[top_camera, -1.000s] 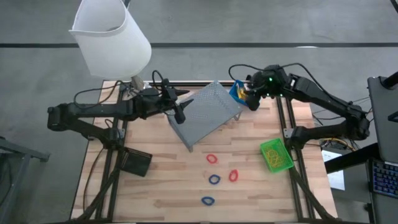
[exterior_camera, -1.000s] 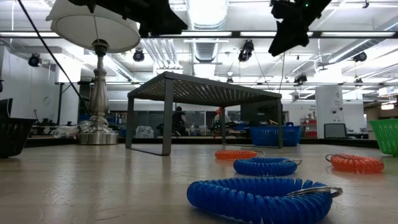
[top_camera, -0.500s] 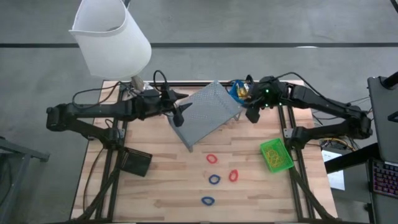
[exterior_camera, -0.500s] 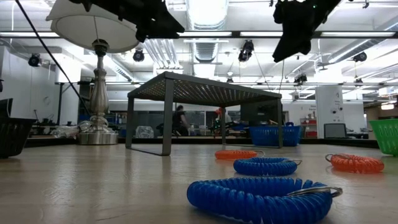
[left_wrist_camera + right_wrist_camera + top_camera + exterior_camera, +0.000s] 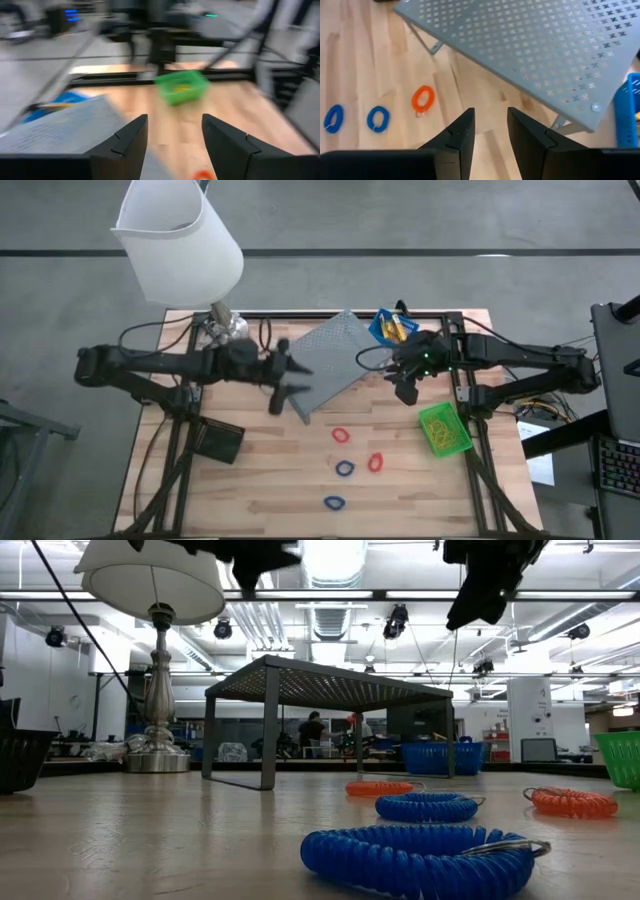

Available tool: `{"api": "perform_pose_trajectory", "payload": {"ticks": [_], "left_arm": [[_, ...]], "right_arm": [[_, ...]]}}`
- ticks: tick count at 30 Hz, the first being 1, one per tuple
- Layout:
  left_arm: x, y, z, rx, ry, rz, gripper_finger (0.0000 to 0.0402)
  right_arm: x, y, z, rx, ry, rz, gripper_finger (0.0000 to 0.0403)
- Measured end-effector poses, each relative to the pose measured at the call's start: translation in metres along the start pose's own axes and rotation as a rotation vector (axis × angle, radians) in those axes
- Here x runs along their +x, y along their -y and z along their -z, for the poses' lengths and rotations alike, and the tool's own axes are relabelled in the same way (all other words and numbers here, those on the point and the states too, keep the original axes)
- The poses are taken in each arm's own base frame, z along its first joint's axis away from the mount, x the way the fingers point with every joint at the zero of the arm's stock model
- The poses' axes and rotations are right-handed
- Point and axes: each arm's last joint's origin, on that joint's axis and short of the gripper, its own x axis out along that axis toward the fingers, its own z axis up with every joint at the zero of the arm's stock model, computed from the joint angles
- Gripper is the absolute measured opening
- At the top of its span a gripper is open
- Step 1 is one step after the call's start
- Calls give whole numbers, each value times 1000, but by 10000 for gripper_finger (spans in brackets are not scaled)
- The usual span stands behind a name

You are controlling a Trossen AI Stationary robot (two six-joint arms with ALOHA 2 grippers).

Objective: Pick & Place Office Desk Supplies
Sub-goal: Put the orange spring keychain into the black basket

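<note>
- Right end effector (image 5: 404, 383) of mine hangs above bare wood between the grey perforated riser (image 5: 335, 358) and the green bin (image 5: 443, 429); its fingers (image 5: 456, 140) stand parted with nothing between them.
- A second ago it was up at the blue bin (image 5: 387, 326) at the far edge of the table; it has swung toward the near side since, and its fingers have drawn somewhat closer together. I judge a drop at that bin is done and I am heading for the next piece.
- Left end effector (image 5: 279, 379) has moved from over the riser's far-left side to its near-left corner, fingers (image 5: 125, 142) apart and empty.
- Remaining pieces lie on the near half: an orange loop (image 5: 423, 98) and two blue loops (image 5: 378, 118) in my right wrist view, four loops in all from above. Yellow pieces sit in the green bin and the blue bin.
- The black bin (image 5: 218, 441) sits near the left edge, well apart from the loops.
- Room to move: open wood lies between the riser's near edge and the loops. The riser's leg and the green bin flank my right arm's path; the lamp (image 5: 180, 242) stands at the far-left corner.
</note>
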Motion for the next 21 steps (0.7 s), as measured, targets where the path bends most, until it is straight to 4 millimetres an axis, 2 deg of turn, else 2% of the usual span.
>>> {"api": "perform_pose_trajectory", "payload": {"ticks": [3,11,15,21], "left_arm": [[5,22,3,62,-19,70,189],[24,75,22,254,-112,98,188],[34,82,31,205,-157,9,188],[48,85,41,76,-190,9,188]], "right_arm": [[0,-3,1,26,-2,-5,113],[0,-3,1,93,-7,-2,102],[0,-3,1,94,-7,-2,98],[0,-3,1,91,-5,-3,91]]}}
